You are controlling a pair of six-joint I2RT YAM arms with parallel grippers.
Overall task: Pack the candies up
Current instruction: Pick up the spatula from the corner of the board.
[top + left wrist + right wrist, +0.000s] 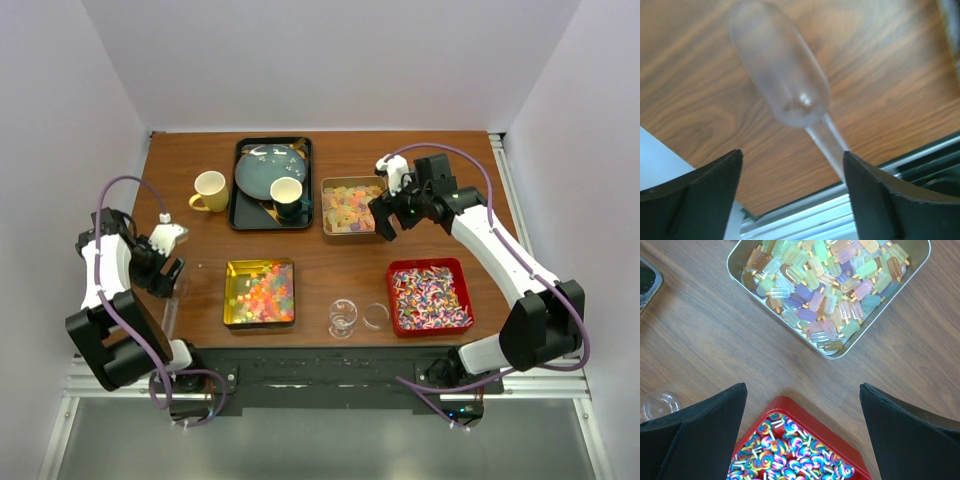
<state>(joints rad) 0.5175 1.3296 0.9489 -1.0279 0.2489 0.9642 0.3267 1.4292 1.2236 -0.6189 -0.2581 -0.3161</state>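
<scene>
Candies (262,292) lie in three trays (260,263) on the desk (320,250).
Both jaws stand wide open: left jaws above a clear scoop (782,70), right jaws above the desk between pastel candies (820,285) and swirled candies (790,455).

Brown wooden table (200,155): yellow mug (210,191) and black tray (240,215) at the far side, silver tin (325,205) to their right; nearer, gold tin (227,290), two small clear cups (343,317), red tray (392,300); clear plastic scoop (780,75) far left.
</scene>
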